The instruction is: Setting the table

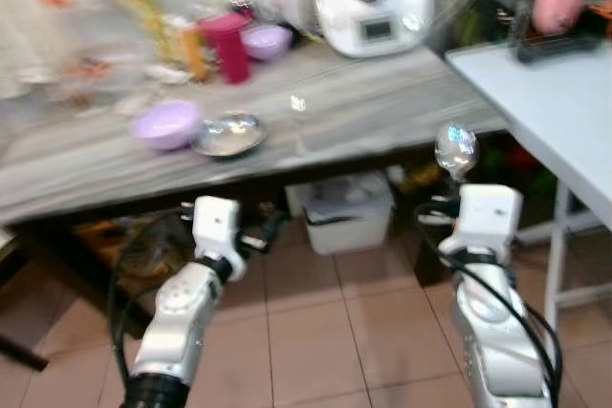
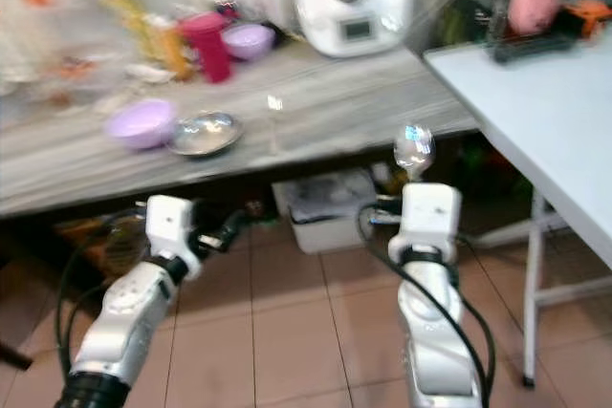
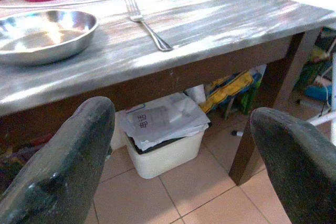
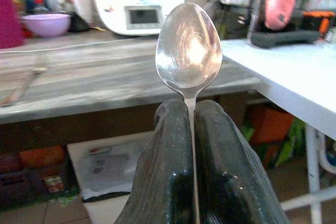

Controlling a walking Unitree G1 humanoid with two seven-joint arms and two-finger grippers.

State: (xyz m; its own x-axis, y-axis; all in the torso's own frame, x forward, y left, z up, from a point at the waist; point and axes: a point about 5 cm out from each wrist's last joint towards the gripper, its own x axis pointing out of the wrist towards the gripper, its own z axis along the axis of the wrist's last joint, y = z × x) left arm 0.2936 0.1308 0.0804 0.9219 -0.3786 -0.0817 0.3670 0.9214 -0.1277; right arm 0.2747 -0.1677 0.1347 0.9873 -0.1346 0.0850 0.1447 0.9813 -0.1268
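My right gripper (image 4: 189, 107) is shut on the handle of a shiny metal spoon (image 4: 188, 45), held upright with its bowl on top, in front of the wooden table (image 1: 382, 102) near its right end. On that table lie a fork (image 3: 148, 22), a steel plate (image 3: 42, 32) and a purple bowl (image 1: 166, 124) beside the plate. My left gripper (image 3: 181, 113) is open and holds nothing, in front of the table edge, a little above the height of the table top.
A red cup (image 1: 228, 47), a second purple bowl (image 1: 266, 41) and a white kitchen appliance (image 1: 371, 2) stand at the back of the table. A white table (image 1: 555, 112) juts in at the right. A white bin (image 1: 344, 212) sits under the wooden table on the tiled floor.
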